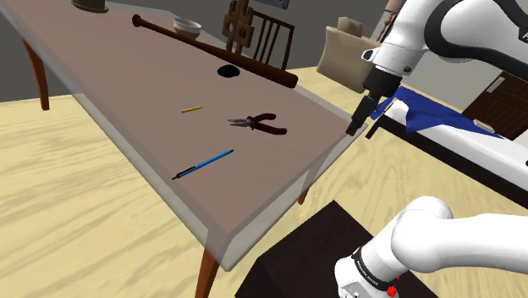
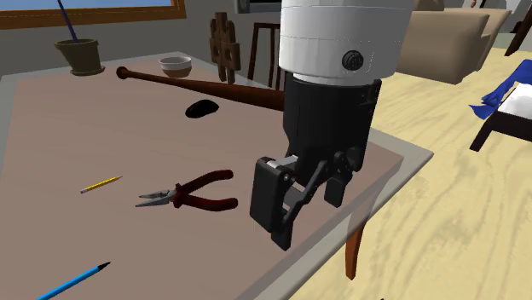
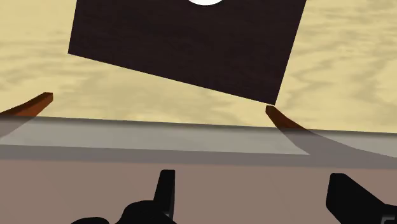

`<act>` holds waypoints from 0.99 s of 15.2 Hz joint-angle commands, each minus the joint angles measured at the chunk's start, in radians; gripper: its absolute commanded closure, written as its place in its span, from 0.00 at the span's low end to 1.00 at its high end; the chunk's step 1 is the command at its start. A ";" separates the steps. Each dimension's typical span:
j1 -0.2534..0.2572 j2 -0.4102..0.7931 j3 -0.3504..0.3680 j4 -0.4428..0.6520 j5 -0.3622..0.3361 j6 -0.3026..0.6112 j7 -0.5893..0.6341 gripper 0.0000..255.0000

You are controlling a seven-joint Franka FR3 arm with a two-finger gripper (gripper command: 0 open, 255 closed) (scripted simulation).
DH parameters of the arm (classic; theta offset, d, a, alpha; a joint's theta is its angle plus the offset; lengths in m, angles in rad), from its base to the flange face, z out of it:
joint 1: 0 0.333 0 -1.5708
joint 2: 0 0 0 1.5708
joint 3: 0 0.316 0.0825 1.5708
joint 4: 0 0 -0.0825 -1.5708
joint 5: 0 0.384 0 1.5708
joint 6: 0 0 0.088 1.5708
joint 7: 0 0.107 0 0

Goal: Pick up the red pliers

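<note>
The black gripper (image 2: 303, 200) hangs closest to the lens in the second exterior view, its two fingers (image 3: 165, 191) spread apart and clasping nothing, poised above the table (image 1: 110, 85) near its edge.

The red pliers (image 1: 261, 124) lie flat on the brown tabletop, handles slightly parted and grey nose pointing toward the shoulder view's left. In that view the gripper (image 1: 360, 118) sits to their right, well apart from them, at the table's corner.

Near the pliers' nose rests a short yellow pencil (image 1: 192, 109). A blue pen (image 1: 203, 164) lies on the side of the pliers toward the table's near edge. On the far side sits a small black oval object (image 1: 228, 72), just beside a long dark baseball bat (image 1: 211, 51) that stretches across the table. A pale bowl (image 1: 187, 28) stands behind the bat, a carved wooden ornament (image 1: 239, 25) is near it, and a pot (image 2: 81, 55) is at the far corner.

Past the fingers, the wrist view takes in the table's grey rim, pale wooden floor and the dark stand (image 3: 191, 44).
</note>
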 commanded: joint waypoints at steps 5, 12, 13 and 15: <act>0.008 0.160 0.051 0.074 -0.002 0.063 0.034 0.00; 0.017 0.451 0.131 0.254 -0.037 0.128 0.104 0.00; 0.019 0.494 0.142 0.285 -0.046 0.133 0.116 0.00; 0.023 0.581 0.161 0.351 -0.066 0.138 0.139 0.00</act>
